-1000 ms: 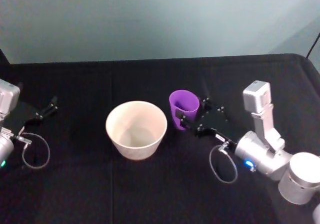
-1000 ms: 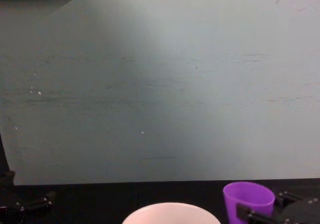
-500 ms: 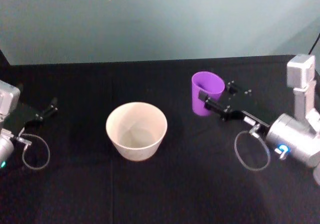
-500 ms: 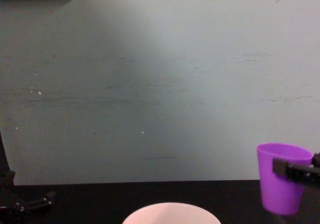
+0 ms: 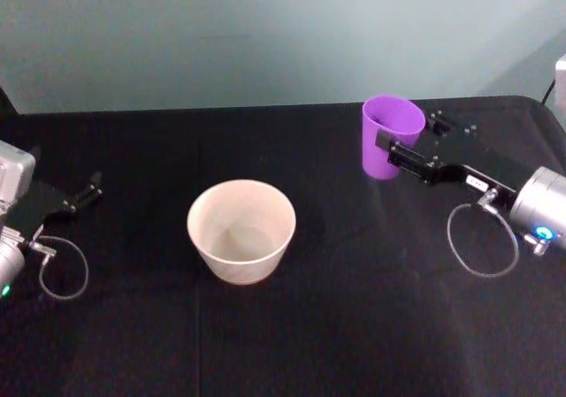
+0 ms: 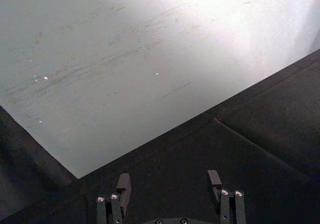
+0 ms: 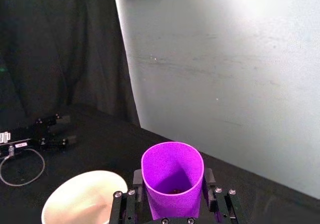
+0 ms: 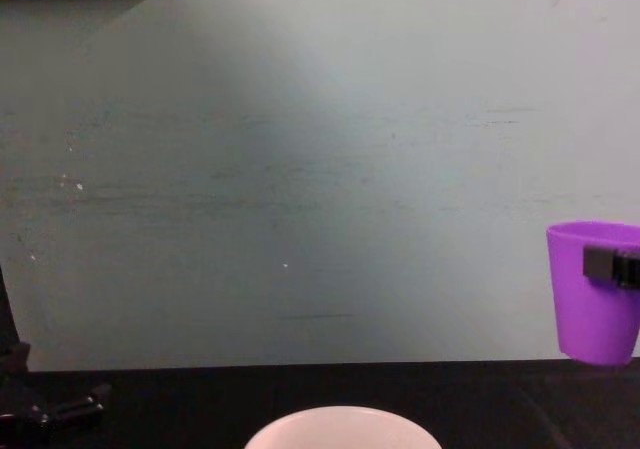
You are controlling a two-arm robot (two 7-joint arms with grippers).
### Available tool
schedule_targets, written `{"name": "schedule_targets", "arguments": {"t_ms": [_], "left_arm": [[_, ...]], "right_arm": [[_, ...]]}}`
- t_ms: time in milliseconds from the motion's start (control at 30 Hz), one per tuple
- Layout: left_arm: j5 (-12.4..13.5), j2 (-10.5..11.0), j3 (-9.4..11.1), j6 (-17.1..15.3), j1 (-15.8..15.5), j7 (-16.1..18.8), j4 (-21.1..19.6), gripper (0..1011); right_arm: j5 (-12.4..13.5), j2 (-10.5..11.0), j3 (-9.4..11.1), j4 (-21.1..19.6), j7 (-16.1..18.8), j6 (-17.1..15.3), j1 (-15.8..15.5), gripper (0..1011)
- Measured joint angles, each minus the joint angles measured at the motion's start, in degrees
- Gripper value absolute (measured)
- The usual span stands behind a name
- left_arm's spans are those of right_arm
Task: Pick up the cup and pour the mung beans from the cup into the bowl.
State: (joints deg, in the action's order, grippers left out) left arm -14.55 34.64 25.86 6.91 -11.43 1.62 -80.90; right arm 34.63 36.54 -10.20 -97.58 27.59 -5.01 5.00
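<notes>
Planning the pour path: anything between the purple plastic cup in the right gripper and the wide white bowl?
No. Head view: only bare black tablecloth lies between the purple plastic cup, aloft in the right gripper, and the white bowl.

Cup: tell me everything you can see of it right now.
The cup is a small bright purple tumbler, smooth plastic by its look, tapered, no handle. It is upright, mouth open upward, held clear of the black table by the right gripper, whose jaws clamp its sides near the rim. It hangs to the right of the bowl, apart from it. A few tiny grains lie at its bottom.
</notes>
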Motion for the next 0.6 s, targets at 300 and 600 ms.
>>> {"name": "schedule_targets", "arguments": {"t_ms": [300,600], "left_arm": [[0.00,0.00,0.00,0.00,0.00,0.00,0.00,1000],[0.00,0.00,0.00,0.00,0.00,0.00,0.00,1000]], "right_arm": [[-0.36,0.69,-0.30,-0.56,-0.44,0.40,0.12,706],[-0.35,0.54,-0.22,-0.44,-0.45,0.34,0.08,706]]}}
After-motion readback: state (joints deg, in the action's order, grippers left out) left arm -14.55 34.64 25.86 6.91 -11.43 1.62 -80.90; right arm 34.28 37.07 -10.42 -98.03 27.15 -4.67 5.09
